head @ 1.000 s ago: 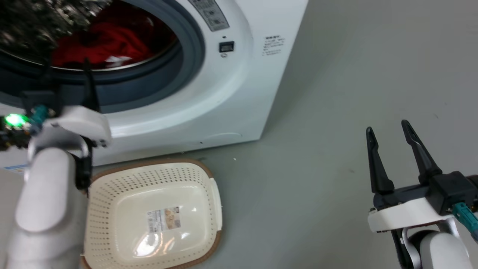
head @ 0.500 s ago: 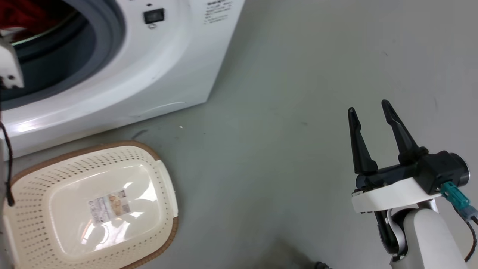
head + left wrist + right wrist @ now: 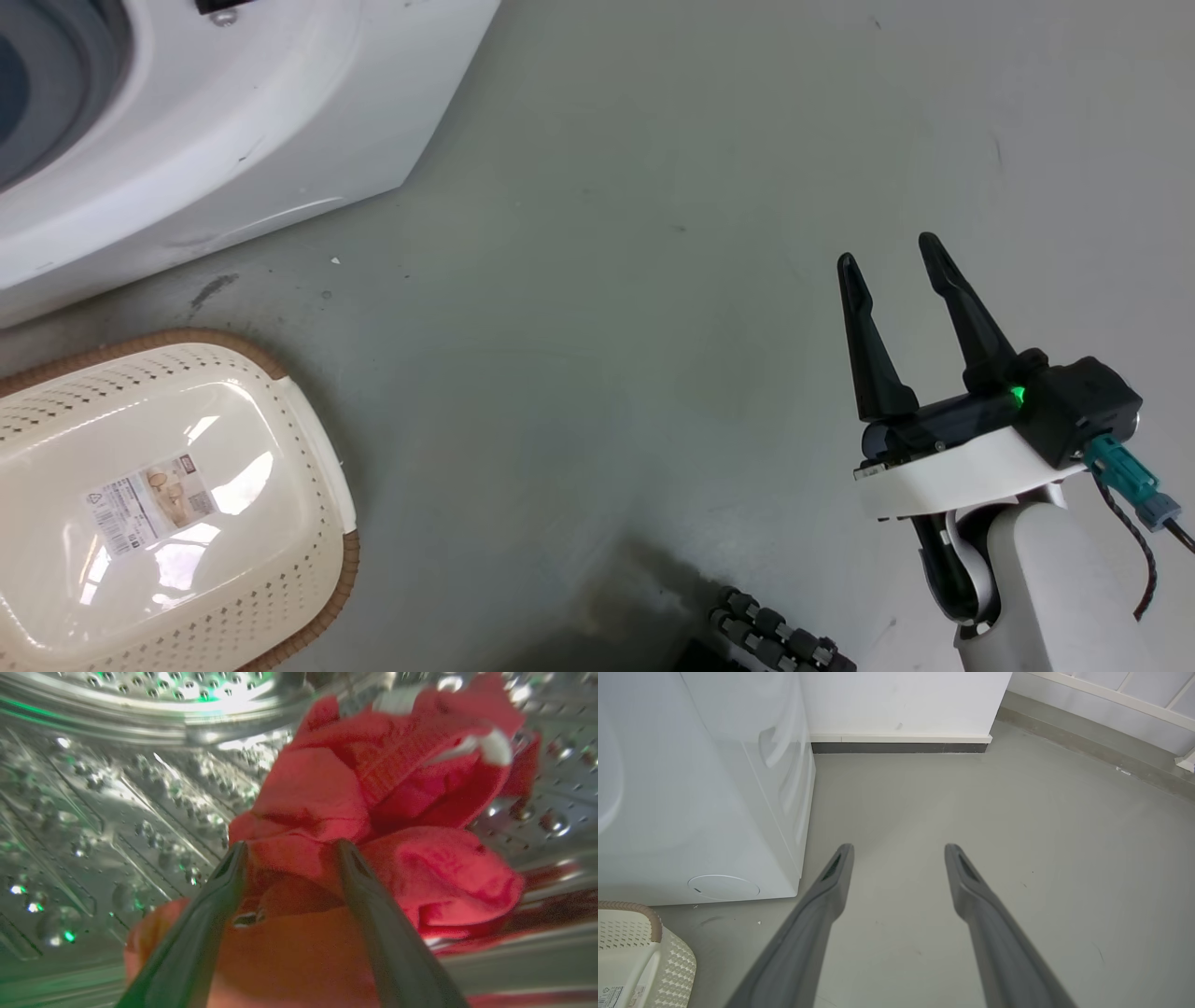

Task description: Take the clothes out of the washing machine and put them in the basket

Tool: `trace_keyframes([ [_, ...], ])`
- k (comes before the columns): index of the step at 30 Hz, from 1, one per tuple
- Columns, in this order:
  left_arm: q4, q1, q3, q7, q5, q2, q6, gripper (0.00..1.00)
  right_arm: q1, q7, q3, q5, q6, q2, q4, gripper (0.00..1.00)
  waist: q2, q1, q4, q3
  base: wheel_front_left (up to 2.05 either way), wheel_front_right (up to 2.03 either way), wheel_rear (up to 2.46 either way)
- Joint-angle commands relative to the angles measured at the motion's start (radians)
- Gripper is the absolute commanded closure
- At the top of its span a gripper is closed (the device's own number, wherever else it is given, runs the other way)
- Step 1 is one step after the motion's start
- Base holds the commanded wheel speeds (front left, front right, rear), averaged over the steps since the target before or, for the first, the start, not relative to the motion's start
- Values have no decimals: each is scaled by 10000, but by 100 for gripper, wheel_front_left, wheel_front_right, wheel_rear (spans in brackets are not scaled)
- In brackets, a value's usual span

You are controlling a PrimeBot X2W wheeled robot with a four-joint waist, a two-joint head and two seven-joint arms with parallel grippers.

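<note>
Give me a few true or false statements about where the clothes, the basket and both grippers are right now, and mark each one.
1. The basket has nothing in it. True.
2. The right gripper holds the clothes. False: it is open and empty above the floor.
3. The clothes lie inside the steel drum. True.
4. The left gripper is shut tight. False: its fingers stand apart, with a fold of red fabric between them.
5. The basket sits on top of the washing machine. False: it stands on the floor beside the machine.
</note>
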Motion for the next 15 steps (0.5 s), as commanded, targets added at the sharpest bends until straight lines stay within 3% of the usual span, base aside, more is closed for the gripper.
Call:
trace_keyframes([
  [1,-80,-79,-20,261,-14,102,-26,0,-127,-22,45,89,-7,15,-37,0,0,-1,-107,103,0,0,0],
  [8,-355,158,73,2037,-102,192,282,0,-174,-23,127,214,-8,15,0,0,0,-1,-160,254,0,0,0],
  [9,-434,191,105,2243,-122,171,386,4,-210,-22,144,222,-7,15,-34,0,0,-1,-163,270,0,0,0],
  [10,-530,235,123,2380,-134,161,456,50,-257,-24,152,264,-8,14,-103,0,0,-1,-166,286,0,0,0],
  [11,-615,323,119,2545,-149,141,504,85,-262,-21,154,274,-8,14,-127,0,0,-1,-170,293,0,0,0],
  [12,-722,383,134,2655,-150,137,566,100,-244,-21,156,283,-8,14,-139,0,0,-1,-171,300,0,0,0],
  [15,-1199,525,171,2576,-95,157,821,100,-264,-21,143,244,-7,14,-175,0,0,-1,-160,313,0,0,0],
])
